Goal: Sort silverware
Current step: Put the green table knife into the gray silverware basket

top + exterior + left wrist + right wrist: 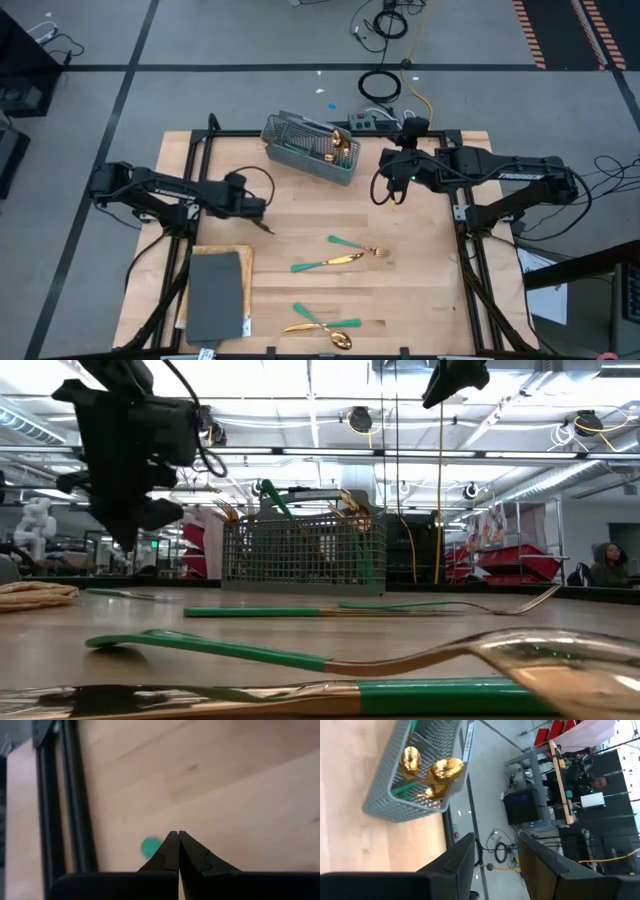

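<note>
1. Five pieces of silverware are seen lying loose on the table; two gold spoon heads and further pieces stand in the mesh basket.
2. The left gripper is held pinched together, empty, over a green-handled piece.
3. The right gripper is parted, holding nothing, beside the basket.

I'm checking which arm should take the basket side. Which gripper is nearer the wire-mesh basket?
The right gripper, open, is nearer: it hangs just off the wire-mesh basket, toward the right arm's side. The left gripper, shut, sits farther off, nearer the table's front.
</note>
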